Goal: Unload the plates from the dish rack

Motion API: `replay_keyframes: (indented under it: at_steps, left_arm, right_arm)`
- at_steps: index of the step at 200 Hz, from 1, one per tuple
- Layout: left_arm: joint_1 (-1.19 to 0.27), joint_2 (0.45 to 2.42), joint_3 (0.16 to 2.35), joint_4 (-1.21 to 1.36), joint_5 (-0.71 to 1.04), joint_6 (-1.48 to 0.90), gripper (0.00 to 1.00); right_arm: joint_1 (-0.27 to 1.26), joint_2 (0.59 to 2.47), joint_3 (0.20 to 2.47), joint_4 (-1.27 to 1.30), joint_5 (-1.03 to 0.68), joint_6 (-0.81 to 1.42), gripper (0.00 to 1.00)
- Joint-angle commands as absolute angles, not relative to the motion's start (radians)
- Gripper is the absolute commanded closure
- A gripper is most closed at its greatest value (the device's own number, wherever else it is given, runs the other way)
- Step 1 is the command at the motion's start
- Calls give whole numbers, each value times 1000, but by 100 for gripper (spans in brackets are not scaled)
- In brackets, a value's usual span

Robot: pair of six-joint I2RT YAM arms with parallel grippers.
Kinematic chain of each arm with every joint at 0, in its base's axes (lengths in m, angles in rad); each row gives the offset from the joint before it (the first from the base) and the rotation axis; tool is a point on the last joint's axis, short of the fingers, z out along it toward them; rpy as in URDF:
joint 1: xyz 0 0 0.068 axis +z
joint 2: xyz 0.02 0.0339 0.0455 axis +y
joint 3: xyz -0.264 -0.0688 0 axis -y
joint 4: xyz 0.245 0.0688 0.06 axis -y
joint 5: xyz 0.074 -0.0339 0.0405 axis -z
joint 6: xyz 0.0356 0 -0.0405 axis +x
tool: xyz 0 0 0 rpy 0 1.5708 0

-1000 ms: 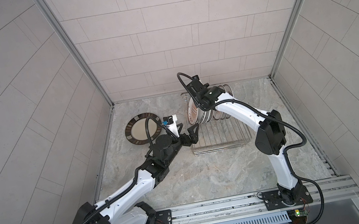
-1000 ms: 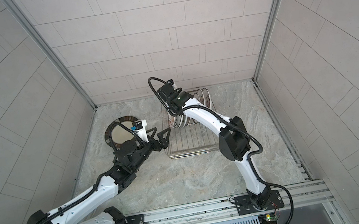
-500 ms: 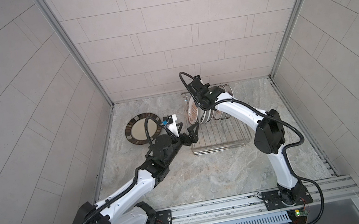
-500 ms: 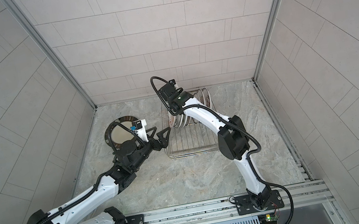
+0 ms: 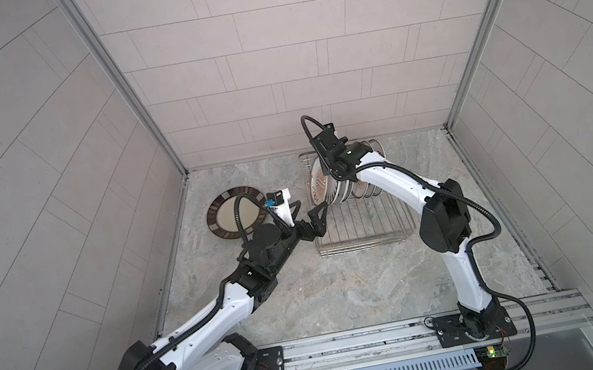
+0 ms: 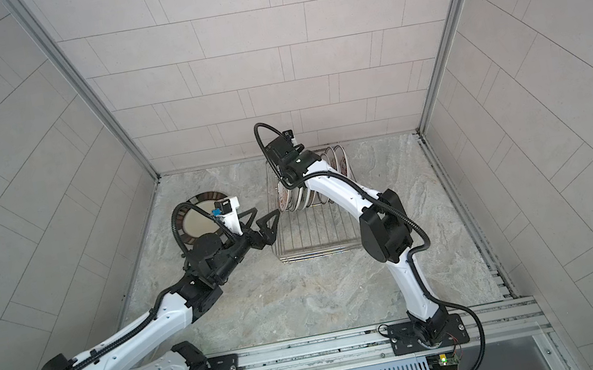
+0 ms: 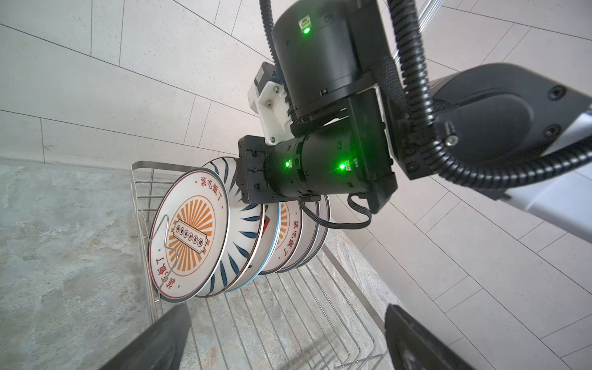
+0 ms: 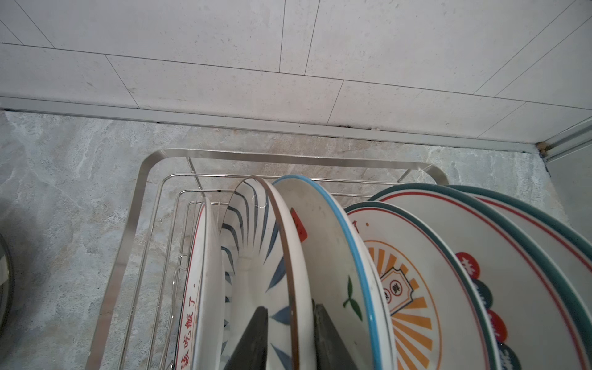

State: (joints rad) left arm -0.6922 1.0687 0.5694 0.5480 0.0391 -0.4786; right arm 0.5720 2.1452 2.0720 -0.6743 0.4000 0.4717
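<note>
The silver wire dish rack (image 5: 365,241) (image 6: 318,249) (image 8: 288,155) stands at the back middle. Several plates stand upright at its far end. My right gripper (image 8: 290,307) reaches down from above, shut on the rim of the plate with blue strokes (image 8: 253,243) (image 7: 243,243), one finger on each face. An orange-sunburst plate (image 7: 189,234) stands in front of that plate. My left gripper (image 5: 305,211) (image 6: 263,214) (image 7: 286,307) hangs open and holds nothing, by the rack's left side. A brown-rimmed plate (image 5: 224,216) (image 6: 197,223) lies flat on the table to the left.
Behind the held plate stand a blue-rimmed plate (image 8: 323,243) and green-rimmed ones (image 8: 480,243). The back wall is close behind the rack. The rack's near half holds only bare wires (image 7: 288,320). Side walls close in the marble table on both sides.
The left gripper has drawn back slightly to the left, away from the standing plates. The right gripper has stayed at the plates with hardly any shift.
</note>
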Motion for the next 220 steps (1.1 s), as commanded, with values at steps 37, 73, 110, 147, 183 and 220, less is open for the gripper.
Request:
replay_keyframes:
  at_steps: [37, 73, 110, 147, 183, 220]
  left_arm:
    - [-695, 1054, 581, 550, 44, -443, 0]
    - [-695, 1011, 591, 469, 3, -394, 0]
    - [-695, 990, 580, 475, 5, -391, 0]
    - [-694, 1014, 587, 468, 0, -400, 0]
    - [-695, 1022, 584, 475, 8, -406, 0]
    - [-695, 1017, 592, 447, -16, -404, 0]
  right_arm:
    - [572, 2131, 2002, -599, 365, 510, 74]
    - [569, 2140, 2033, -629, 360, 505, 75]
    - [569, 2140, 2026, -625, 386, 516, 76]
    - [571, 2120, 1986, -584, 387, 526, 82]
    - [572, 2107, 1965, -563, 388, 536, 83]
    - [596, 2065, 1941, -534, 443, 523, 87]
